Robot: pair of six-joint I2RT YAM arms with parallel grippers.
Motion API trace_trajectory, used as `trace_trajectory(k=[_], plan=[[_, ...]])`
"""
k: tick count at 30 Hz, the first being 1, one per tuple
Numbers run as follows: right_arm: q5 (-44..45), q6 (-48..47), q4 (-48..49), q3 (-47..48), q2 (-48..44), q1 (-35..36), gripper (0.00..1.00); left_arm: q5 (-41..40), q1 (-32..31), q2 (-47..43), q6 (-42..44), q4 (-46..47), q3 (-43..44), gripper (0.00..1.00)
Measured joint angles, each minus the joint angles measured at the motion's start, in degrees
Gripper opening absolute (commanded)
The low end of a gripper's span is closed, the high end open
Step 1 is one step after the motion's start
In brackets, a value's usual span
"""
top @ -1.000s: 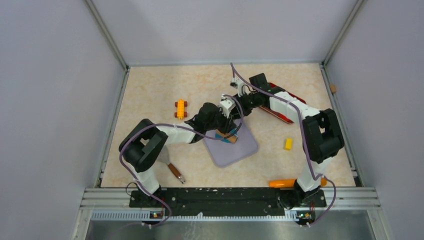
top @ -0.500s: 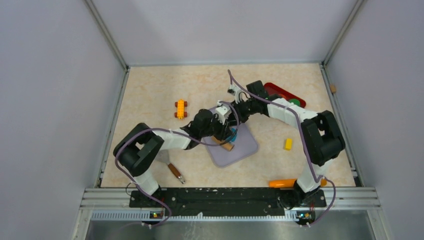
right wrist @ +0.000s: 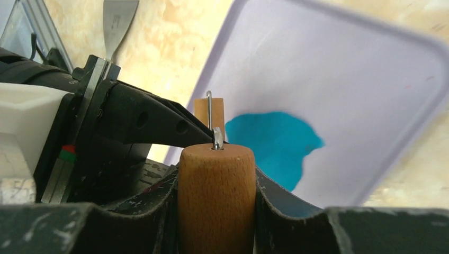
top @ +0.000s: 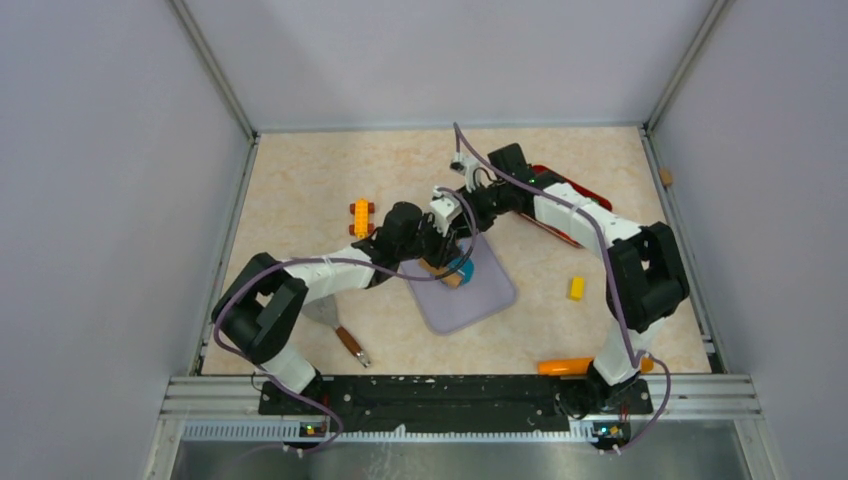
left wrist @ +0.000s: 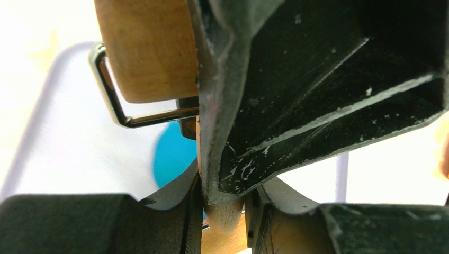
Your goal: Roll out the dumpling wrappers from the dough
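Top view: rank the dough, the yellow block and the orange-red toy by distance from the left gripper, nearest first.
1. dough, on the mat beside the left gripper.
2. orange-red toy, to its left.
3. yellow block, far right.

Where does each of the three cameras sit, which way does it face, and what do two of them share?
Top external: fixed high behind the bases, looking down on the table; left arm and right arm show, meeting over the mat.
Left wrist: on the left arm, looking down past the left gripper, shut on the roller, to the dough.
Right wrist: on the right arm, looking low across the mat toward the left arm; the right gripper clamps the roller.
Shared: both wrist views show roller, dough and mat.
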Motion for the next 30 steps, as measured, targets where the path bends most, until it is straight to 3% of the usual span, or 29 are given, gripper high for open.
trace_trajectory(k=[8, 18, 30], plan=[[3.56, -0.57, -0.55, 5.6, 0.83, -2.19, 0.0, 1.16, 2.62, 4.61, 4.46, -1.57, 8.48, 0.0], [6.23, 1.92, 1.7, 3.78, 5.38, -3.39, 0.0, 6.29, 4.07, 13.2, 1.33, 3.76, 9.44, 0.0], [10.4, -0.81, 4.28, 4.68, 5.75, -8.5, 0.0, 8.24, 3.96, 24.41, -0.57, 7.58, 21.84, 0.0]])
